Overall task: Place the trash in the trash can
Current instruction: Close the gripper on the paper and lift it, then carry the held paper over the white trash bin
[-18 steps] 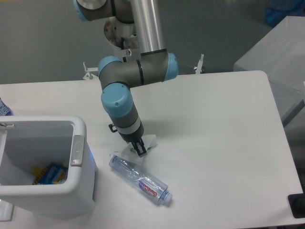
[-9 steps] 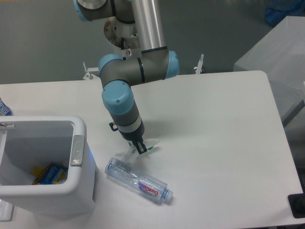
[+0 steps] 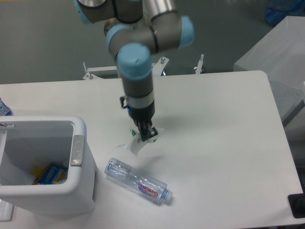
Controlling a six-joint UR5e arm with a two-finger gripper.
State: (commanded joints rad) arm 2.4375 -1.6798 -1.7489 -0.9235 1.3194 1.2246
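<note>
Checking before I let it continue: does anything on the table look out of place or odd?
Nothing alarming. The gripper holds the wrapper, which dangles off the table. The bottle lies on its side beside the trash can, not yet binned.

White table; yellow-blue pkg inside bin; grey floor behind.

a robotics lab: an industrial arm mounted at a plain white table over bare grey flooring.
</note>
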